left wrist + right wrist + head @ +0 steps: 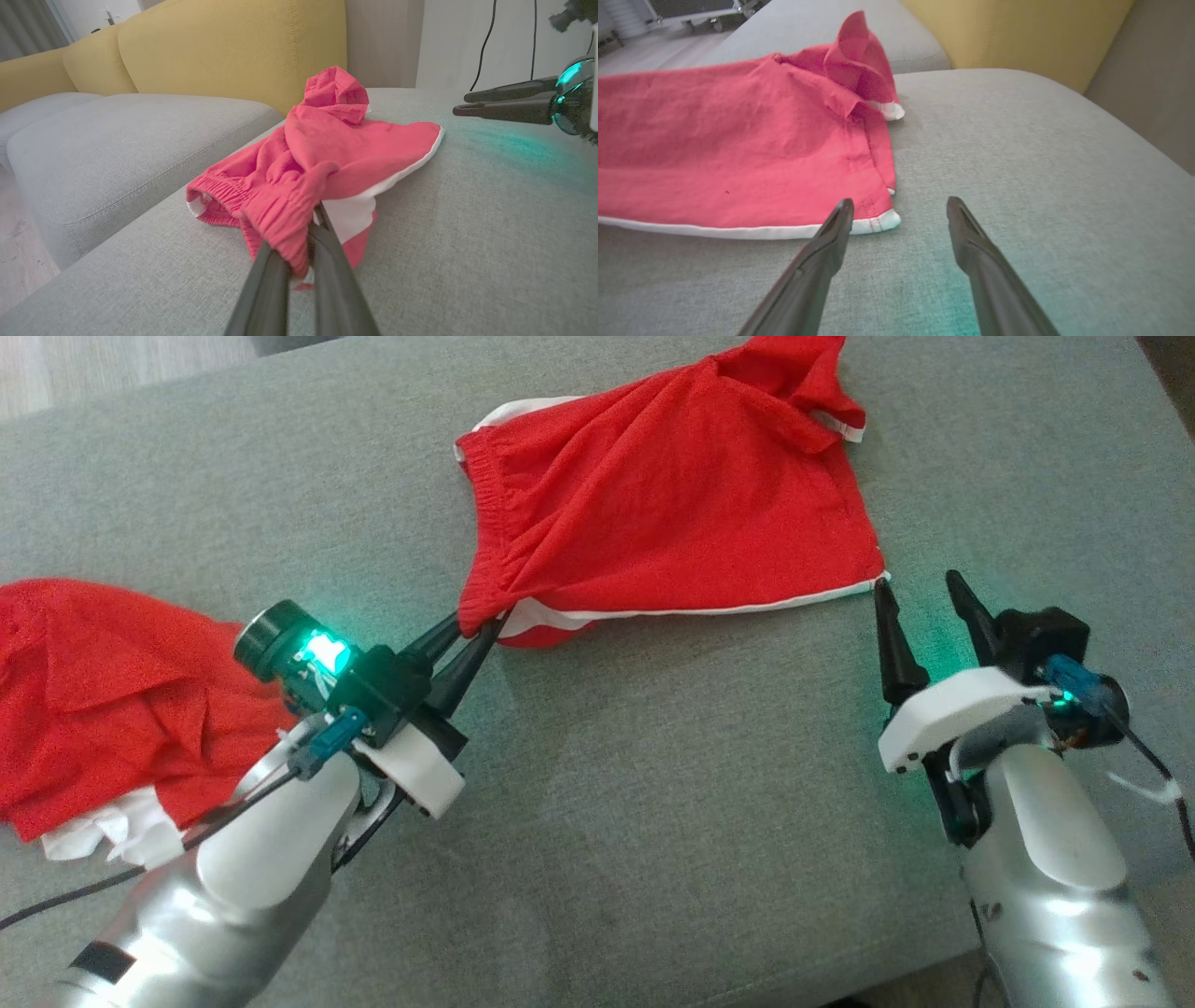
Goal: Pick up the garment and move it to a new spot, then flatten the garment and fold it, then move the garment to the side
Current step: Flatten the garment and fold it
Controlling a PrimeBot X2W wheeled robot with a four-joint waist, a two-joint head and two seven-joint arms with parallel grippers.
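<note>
The red shorts (pixel 672 504) lie rumpled on the far middle of a grey upholstered seat (pixel 653 784), which has a yellow backrest (pixel 224 46) and pale wood floor (pixel 18 242) beside it. The left gripper (pixel 478 627) pinches their near-left waistband corner between narrow fingers. The right gripper (pixel 917 583) holds its fingers wide and empty just beside the near-right hem corner, and another red garment (pixel 103 691) is heaped at the left.

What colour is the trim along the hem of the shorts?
White trim, clearest in the right wrist view.
</note>
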